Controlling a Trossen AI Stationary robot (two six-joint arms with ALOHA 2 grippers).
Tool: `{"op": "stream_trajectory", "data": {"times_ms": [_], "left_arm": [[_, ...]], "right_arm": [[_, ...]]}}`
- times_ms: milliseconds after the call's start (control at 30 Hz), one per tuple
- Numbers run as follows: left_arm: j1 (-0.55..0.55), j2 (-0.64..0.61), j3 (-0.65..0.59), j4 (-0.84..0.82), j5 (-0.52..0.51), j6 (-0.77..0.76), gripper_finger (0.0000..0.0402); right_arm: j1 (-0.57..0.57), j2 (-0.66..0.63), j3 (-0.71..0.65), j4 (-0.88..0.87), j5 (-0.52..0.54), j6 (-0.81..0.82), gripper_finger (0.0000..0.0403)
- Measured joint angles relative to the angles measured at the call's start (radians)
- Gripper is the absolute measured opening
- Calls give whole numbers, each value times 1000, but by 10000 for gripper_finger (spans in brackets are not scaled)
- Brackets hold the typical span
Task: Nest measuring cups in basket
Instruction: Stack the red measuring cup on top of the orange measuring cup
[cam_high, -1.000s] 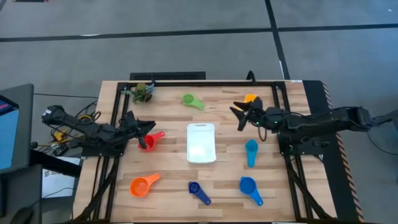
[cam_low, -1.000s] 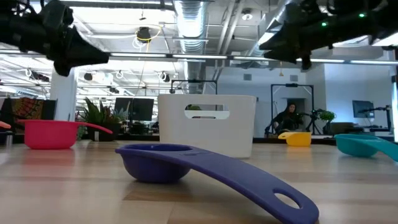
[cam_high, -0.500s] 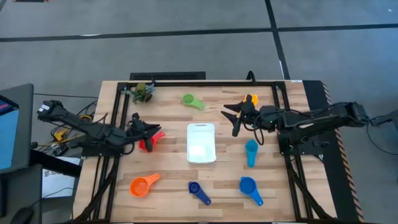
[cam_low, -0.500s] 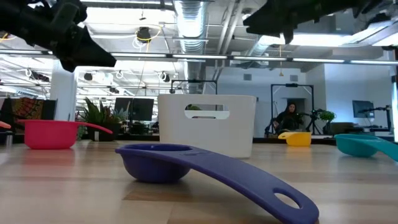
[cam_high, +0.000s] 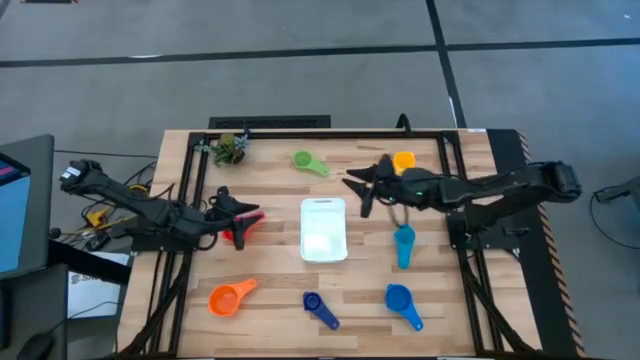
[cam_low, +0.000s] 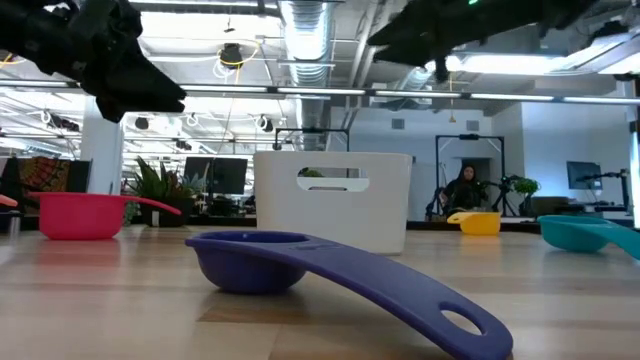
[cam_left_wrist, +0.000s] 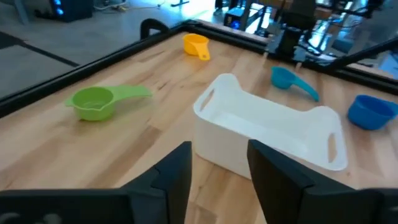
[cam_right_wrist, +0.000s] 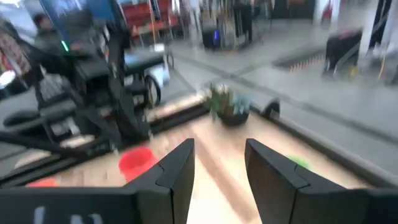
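The left gripper hovers with fingers apart over the red cup, at nine o'clock of the basket; the basket holds no cup yet; the right gripper, fingers also apart, hangs at one o'clock of the basket, with the green cup at eleven o'clock; I judge that the red cup may slide away if a finger comes down on its rim.

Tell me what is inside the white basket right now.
Nothing shows inside the basket: the high view and the left wrist view show only its bare white floor, with no measuring cup in it. The corner behind its near wall in the left wrist view is hidden, but the high view covers it.
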Motion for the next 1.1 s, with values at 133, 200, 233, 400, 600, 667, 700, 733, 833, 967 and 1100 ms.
{"op": "stream_trajectory", "data": {"times_ms": [133,200,233,400,600,667,700,733,833,967,1100], "left_arm": [[0,-6,53,-144,45,-2,155],[-1,-7,76,-225,42,0,154],[-1,-6,82,-256,37,-10,153],[0,-7,119,-392,25,-108,145],[0,-7,150,-520,-30,-170,140],[0,-7,150,-531,-62,-191,140],[0,-7,150,-532,-67,-201,139],[0,-7,150,-533,-66,-212,139],[0,-7,150,-547,-64,-249,139],[0,-7,150,-595,-64,-301,139],[0,-7,150,-634,-64,-352,139]], "right_arm": [[-14,143,92,-27,-39,21,160],[-14,216,155,-24,-41,5,162],[-14,253,189,-22,-46,-8,164],[-19,437,385,-79,-136,-96,185],[-28,640,643,-244,-202,-194,218],[-36,708,734,-296,-210,-214,226],[-42,736,773,-331,-225,-219,229],[-48,767,811,-361,-251,-221,230],[-63,851,911,-405,-337,-224,229],[-74,948,1018,-417,-435,-247,228],[-73,1036,1129,-464,-460,-300,234]]}}
